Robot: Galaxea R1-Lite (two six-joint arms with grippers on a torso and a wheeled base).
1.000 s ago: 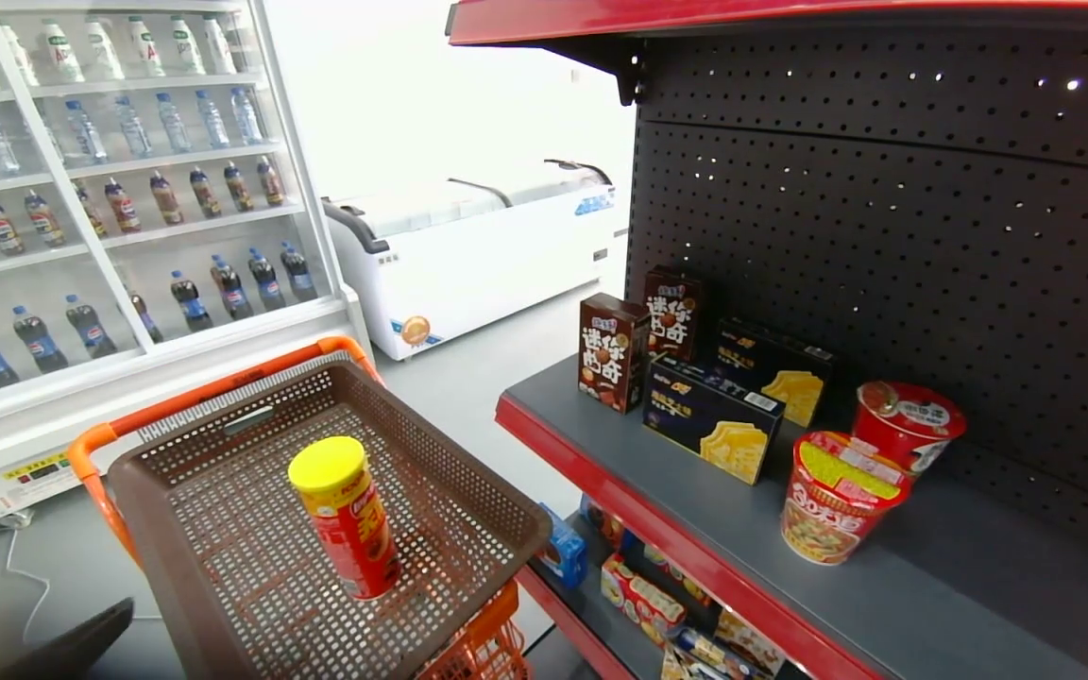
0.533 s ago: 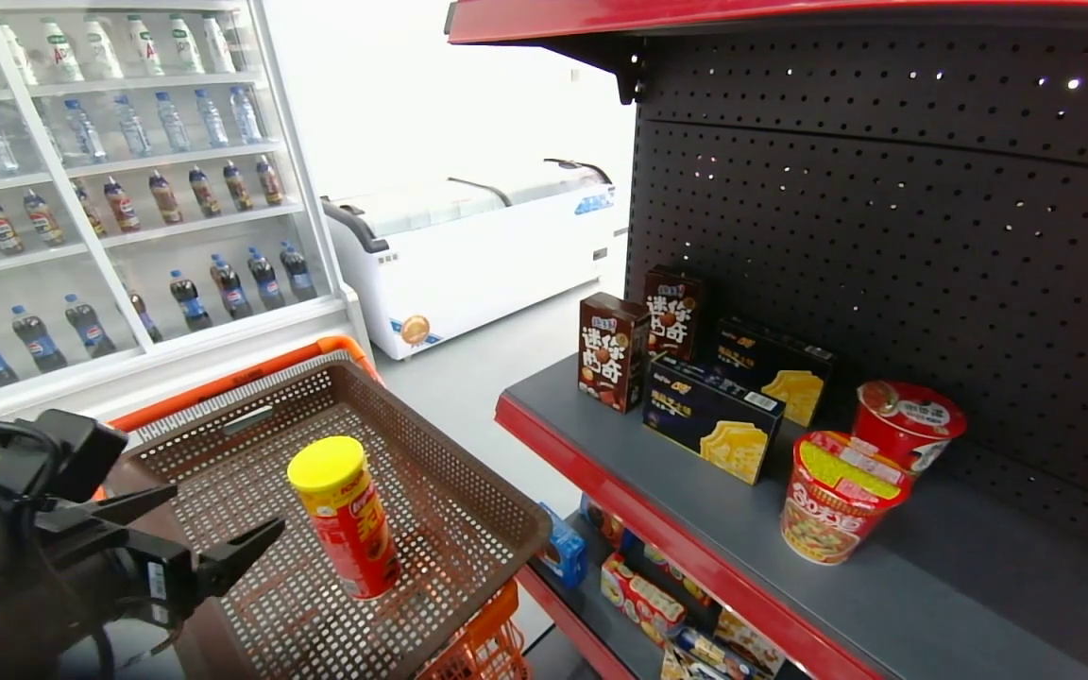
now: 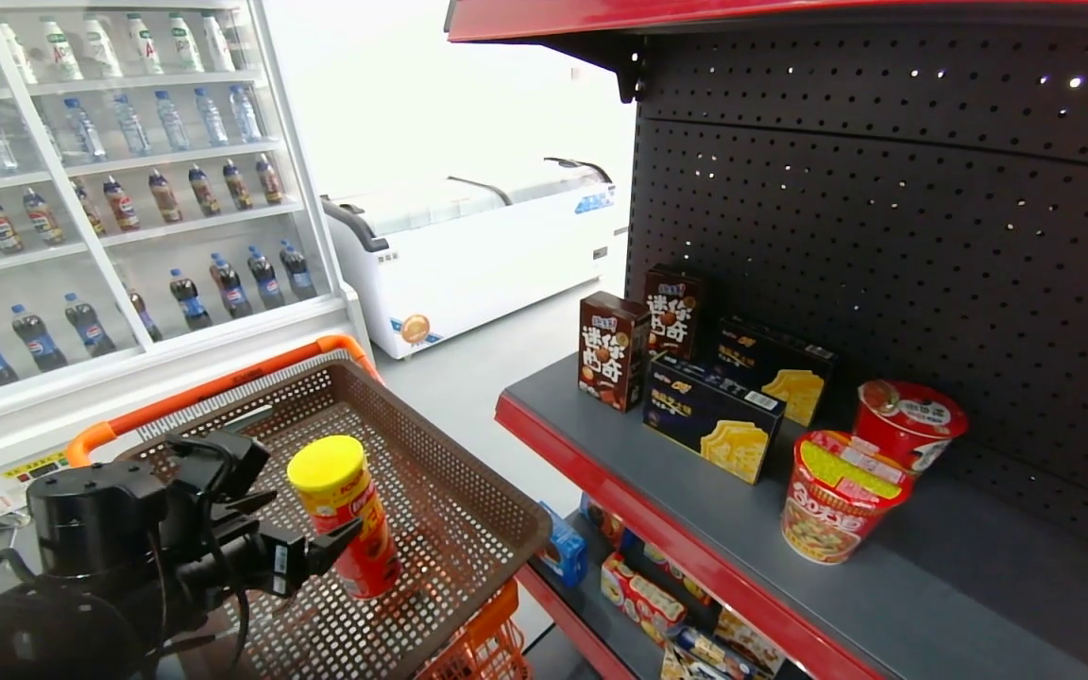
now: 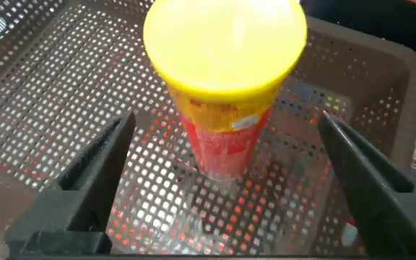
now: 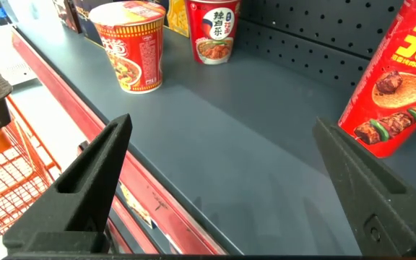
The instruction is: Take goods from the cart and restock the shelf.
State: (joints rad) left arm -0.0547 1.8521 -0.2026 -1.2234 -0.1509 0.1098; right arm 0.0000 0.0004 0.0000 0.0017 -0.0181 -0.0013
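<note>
Chip can point(image 3: 346, 515), yellow-lidded and upright in the cart basket point(image 3: 468, 472), looks light, stiff yet crushable and smooth-sided, so the left gripper point(image 3: 313, 515), jaws spread wide close by it, should probably pinch it gently at mid-body.

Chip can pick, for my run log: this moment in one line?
left gripper open, flanking chip can | chip can upright in basket | right gripper open over shelf

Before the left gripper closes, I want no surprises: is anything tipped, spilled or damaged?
Nothing stands out. The can stands upright in the basket, the left gripper open around it; boxes and cups on the shelf stand tidy.
</note>
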